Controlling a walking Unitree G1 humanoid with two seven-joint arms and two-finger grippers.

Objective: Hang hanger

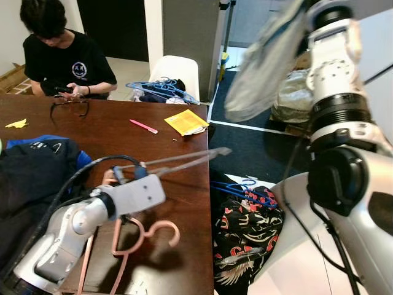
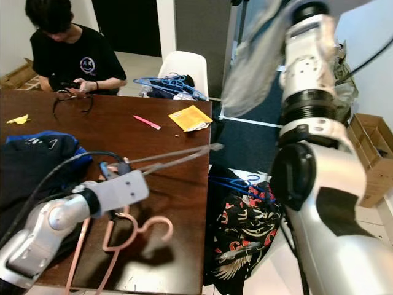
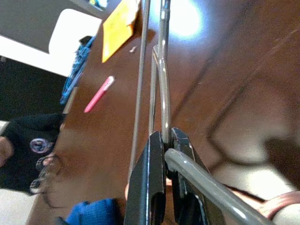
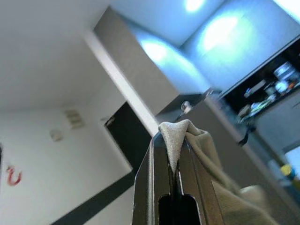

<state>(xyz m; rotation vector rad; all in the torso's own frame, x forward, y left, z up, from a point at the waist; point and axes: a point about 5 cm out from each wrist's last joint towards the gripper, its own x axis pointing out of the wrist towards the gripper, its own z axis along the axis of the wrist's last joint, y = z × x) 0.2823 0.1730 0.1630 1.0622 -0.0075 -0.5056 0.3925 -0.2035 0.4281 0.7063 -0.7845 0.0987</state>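
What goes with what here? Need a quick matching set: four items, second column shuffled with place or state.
Items
1. grey hanger
2. pink hanger
3. grey garment
4. pink pen

Place or state
A. lying flat on the table's near edge
B. clamped in the left claw, held above the table
C. lying beside the yellow paper
D. pinched in the raised right claw

Pairs: 1-B, 2-A, 3-D, 4-C
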